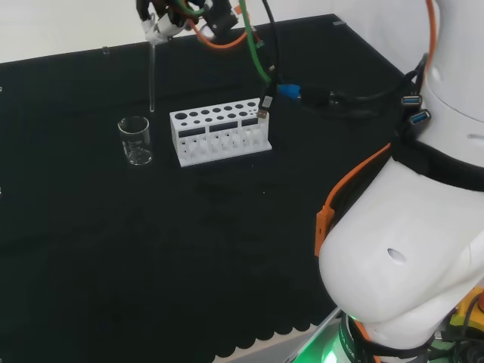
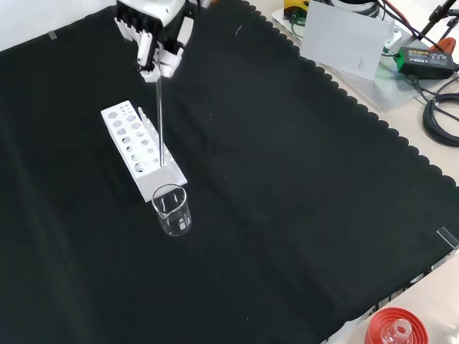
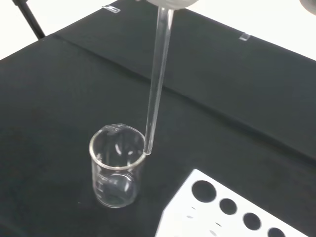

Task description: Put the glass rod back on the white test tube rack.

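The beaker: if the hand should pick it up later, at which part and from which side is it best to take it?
Probably around the beaker's upright side wall, coming from its open side in the front view's foreground, away from the white rack. It stands upright, so fingers could wrap round it.

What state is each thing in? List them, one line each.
Glass rod: upright, held at its top end, lifted clear of the cloth.
Hand: fingers curled round the rod.
Beaker: upright on the cloth, looks empty.
White rack: upright, its visible holes empty.
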`<act>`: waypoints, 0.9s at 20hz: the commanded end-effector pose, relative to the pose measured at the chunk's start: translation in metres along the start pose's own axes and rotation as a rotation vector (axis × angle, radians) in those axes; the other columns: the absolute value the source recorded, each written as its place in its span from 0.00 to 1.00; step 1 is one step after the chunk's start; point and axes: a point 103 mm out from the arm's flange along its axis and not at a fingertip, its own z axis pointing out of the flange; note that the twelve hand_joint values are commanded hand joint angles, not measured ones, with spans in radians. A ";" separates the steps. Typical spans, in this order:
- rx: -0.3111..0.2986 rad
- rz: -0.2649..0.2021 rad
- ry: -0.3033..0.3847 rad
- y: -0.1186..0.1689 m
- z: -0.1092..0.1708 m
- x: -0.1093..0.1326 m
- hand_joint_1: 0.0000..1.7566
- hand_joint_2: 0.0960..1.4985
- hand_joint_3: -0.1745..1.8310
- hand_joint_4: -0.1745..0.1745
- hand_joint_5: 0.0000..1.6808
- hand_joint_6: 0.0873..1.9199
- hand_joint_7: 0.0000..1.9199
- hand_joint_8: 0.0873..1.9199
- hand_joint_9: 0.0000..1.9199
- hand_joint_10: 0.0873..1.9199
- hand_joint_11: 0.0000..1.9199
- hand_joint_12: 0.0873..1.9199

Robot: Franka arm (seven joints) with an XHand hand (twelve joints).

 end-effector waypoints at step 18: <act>0.020 0.056 0.057 -0.035 0.032 -0.052 0.68 0.73 0.00 0.00 0.69 0.37 0.88 0.29 1.00 0.13 0.93 0.27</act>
